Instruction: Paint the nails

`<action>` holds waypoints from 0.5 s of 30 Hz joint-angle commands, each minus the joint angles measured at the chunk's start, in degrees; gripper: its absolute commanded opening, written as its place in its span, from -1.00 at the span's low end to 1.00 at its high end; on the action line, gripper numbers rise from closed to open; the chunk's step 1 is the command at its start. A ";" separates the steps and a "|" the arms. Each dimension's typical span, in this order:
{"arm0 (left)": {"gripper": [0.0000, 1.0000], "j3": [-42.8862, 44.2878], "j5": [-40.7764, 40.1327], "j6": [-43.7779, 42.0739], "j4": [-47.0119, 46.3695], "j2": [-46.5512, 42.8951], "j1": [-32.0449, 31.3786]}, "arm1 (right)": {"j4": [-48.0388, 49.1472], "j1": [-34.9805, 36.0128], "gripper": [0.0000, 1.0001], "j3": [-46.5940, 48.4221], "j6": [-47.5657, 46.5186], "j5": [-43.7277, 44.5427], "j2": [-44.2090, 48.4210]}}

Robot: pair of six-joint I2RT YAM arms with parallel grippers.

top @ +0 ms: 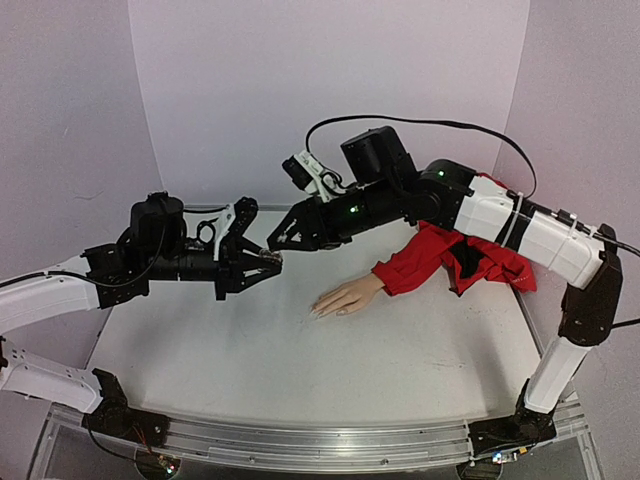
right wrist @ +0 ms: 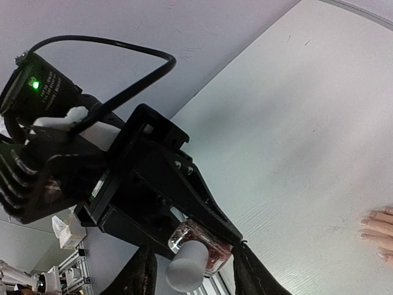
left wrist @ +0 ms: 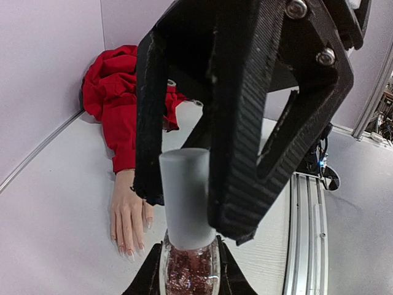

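My left gripper [top: 268, 262] is shut on a small glass bottle of glittery red polish [left wrist: 189, 270], held above the table with its pale grey cap [left wrist: 186, 196] pointing at my right gripper [top: 280, 241]. The right gripper's ribbed black fingers [left wrist: 242, 153] straddle the cap. In the right wrist view the cap [right wrist: 186, 268] sits between them with gaps on both sides, so this gripper is open. The mannequin hand [top: 345, 298] lies palm down in a red sleeve [top: 440, 255]. Its nails [left wrist: 126, 251] point toward the table's left front.
The bunched red sleeve fabric [left wrist: 113, 92] lies against the back right wall, under the right arm. A metal rail [top: 320, 445] runs along the near table edge, with both arm bases on it. Pale walls close in the table's left, back and right.
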State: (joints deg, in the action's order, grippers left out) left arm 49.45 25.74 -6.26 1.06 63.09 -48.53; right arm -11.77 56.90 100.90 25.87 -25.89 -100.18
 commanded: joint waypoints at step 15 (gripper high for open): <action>-1.00 2.32 1.06 -0.98 -1.41 0.19 0.05 | -1.84 0.01 -0.38 4.46 -1.47 -3.20 -2.05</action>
State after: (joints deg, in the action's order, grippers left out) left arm 49.45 25.85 -6.28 1.06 63.79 -48.53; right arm -13.37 56.90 102.72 25.34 -27.92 -101.86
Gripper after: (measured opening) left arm 0.218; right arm 0.312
